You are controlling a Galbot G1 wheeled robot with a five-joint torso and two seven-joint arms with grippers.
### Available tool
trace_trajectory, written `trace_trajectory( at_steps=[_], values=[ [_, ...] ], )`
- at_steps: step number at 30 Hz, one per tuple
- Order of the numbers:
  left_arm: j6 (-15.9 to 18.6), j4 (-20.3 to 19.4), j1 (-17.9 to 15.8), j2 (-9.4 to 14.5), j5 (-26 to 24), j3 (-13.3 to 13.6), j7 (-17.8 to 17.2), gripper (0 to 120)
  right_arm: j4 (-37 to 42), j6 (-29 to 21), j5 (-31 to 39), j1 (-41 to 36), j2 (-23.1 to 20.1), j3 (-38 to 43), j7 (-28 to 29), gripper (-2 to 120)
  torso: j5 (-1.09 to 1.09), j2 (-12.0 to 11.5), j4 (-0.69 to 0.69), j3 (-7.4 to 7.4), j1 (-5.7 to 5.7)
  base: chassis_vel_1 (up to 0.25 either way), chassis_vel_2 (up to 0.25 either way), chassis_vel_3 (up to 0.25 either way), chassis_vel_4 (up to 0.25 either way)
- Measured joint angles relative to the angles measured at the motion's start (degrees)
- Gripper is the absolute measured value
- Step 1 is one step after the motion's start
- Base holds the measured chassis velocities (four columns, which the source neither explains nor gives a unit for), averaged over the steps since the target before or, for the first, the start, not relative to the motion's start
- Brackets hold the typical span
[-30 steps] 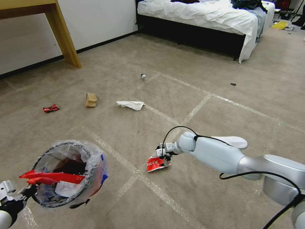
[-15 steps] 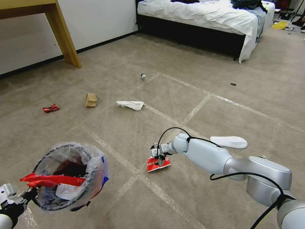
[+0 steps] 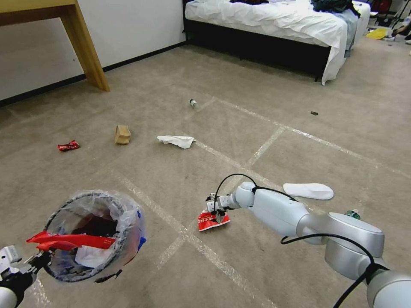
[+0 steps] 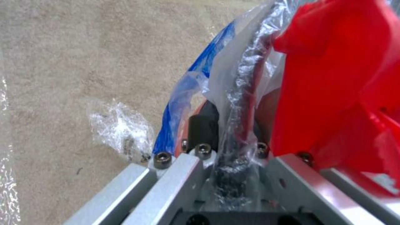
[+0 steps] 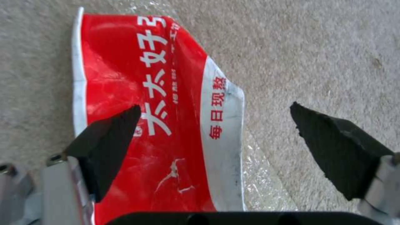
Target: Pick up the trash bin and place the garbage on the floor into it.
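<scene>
I am holding one trash bin [image 3: 92,235] in my left gripper [image 3: 36,260], whose fingers are pinching the dark mesh rim and its clear, blue-printed plastic liner [image 4: 233,103]. One long red wrapper [image 3: 68,241] is lying across the bin's mouth, with one crumpled white tissue [image 3: 92,256] showing inside below it.

Taking the bin as my landmark, I am noting five of the pieces of garbage on the floor [image 3: 171,265]: one flattened red-and-white packet [image 3: 212,220] to its right, near my right gripper [image 3: 216,210]; one small red wrapper [image 3: 68,146] beyond the bin to its left; one tan paper packet [image 3: 122,134] straight beyond it; one flat white tissue [image 3: 176,140] beyond it to the right; and one small bottle [image 3: 194,103] farther off still. One white slipper [image 3: 308,191] is lying well to the bin's right, past my right forearm.

My right gripper is hanging spread over the packet [image 5: 167,125], one dark wedge-shaped pad [image 5: 112,137] above its glossy red face and the other pad [image 5: 337,147] above bare carpet.

Compared with a second ago, my right arm is reaching from farther back, the gripper has shifted slightly toward the bin, and the packet is lying as it was. The bin is sitting almost where it was.

The carpet is short-piled and beige-grey, crossed by pale tape lines [image 3: 141,194].
</scene>
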Motion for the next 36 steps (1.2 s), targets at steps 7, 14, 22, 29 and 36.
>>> trace_trajectory(
  at_steps=[7, 14, 22, 29, 36],
  values=[
    [0.0, -0.1, 0.3, 0.1, 0.0, 0.0, 0.1, 1, -1.9, 1.0, -0.4, -0.6, 0.7, 0.3, 2.1, 87, 0.0, 0.0, 0.0, 0.0, 0.0, 0.0, 0.0, 0.0, 0.0],
    [-0.1, -0.3, 0.3, 0.0, -0.1, 0.1, 0.1, 1, -1.9, 1.5, -0.4, -1.2, 0.8, 0.6, 3.1, 60, 0.0, 0.0, 0.0, 0.0, 0.0, 0.0, 0.0, 0.0, 0.0],
    [-0.1, -0.3, 0.3, -0.3, 0.2, 0.4, 0.1, 1, -1.5, 2.1, -0.1, -1.7, 0.0, 1.2, 3.5, 26, 0.0, 0.0, 0.0, 0.0, 0.0, 0.0, 0.0, 0.0, 0.0],
    [-0.1, -0.4, 0.2, -0.8, 0.7, 0.7, 0.1, 1, -0.8, 2.3, 0.0, -2.2, -0.7, 1.8, 3.9, 7, 0.0, 0.0, 0.0, 0.0, 0.0, 0.0, 0.0, 0.0, 0.0],
    [-0.1, -0.8, 0.3, -1.0, 1.1, 0.8, 0.1, 1, -0.5, 2.7, 0.8, -3.1, -1.4, 2.6, 5.8, 0, 0.0, 0.0, 0.0, 0.0, 0.0, 0.0, 0.0, 0.0, 0.0]
  ],
)
